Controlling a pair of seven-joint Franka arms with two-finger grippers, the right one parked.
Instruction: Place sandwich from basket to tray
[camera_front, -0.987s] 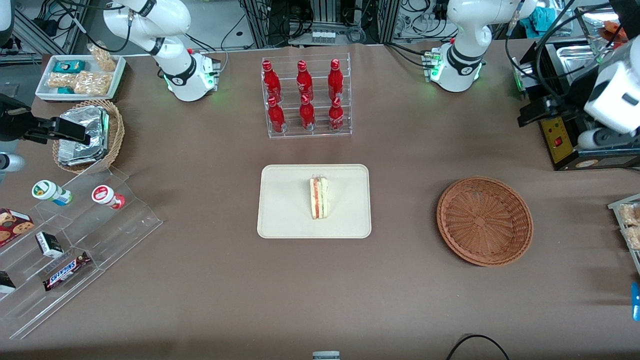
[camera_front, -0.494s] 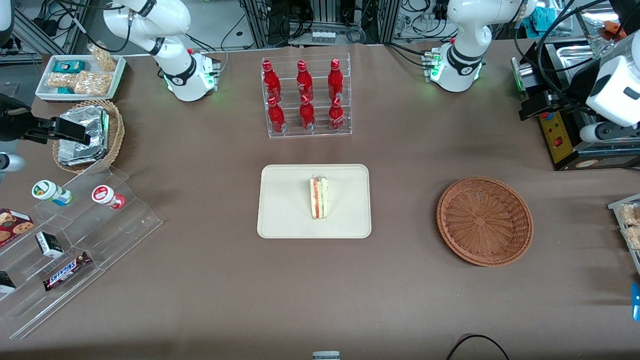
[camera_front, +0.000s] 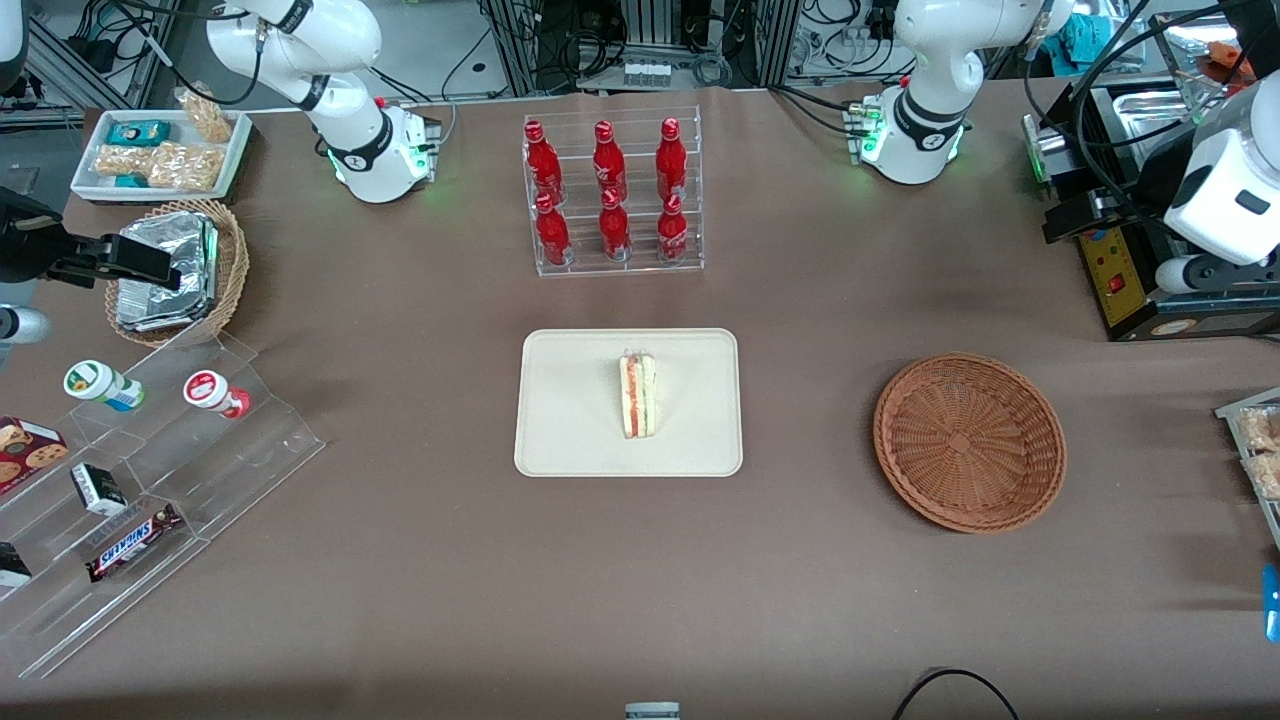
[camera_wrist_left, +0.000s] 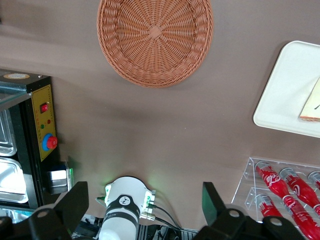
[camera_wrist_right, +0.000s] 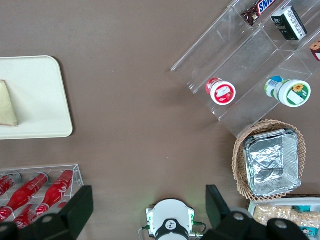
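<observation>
Sandwich (camera_front: 637, 396) sits on the tray (camera_front: 570, 400), roughly mid-tray, standing on edge with the filling layers facing up toward the front camera. Basket (camera_front: 968, 441) is empty, well apart from the tray toward the working arm's end of the table. Judging by this, the placement looks done.

Gripper (camera_wrist_left: 144, 215) is high above the table at the working arm's end, above the black control box (camera_front: 1120, 270), nowhere near the sandwich. Its fingers (camera_wrist_left: 75, 202) are spread wide with nothing between them.

Handling guess: sandwich is light and soft, white bread will dent under pressure, layers could shear apart or slip. If it needs regrasping, pinch gently across the two flat bread faces near the middle, not the pointed tip or the crust end. Standing on edge it could tip over if nudged.
</observation>
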